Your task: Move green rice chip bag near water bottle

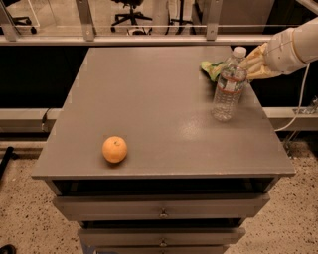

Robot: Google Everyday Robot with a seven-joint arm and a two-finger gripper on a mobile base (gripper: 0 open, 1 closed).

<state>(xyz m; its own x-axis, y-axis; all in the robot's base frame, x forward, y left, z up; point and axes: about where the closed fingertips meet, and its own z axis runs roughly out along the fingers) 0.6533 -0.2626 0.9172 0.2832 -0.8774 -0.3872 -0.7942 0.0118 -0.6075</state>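
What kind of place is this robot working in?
Probably an office or lab: rolling office chairs behind a railing, and a grey drawer cabinet. The tool is at its far right corner, beside the water bottle and green rice chip bag.

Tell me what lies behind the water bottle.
The green rice chip bag: one end shows beside the neck of the water bottle, which covers the rest. The gripper is at the right, next to the cap.
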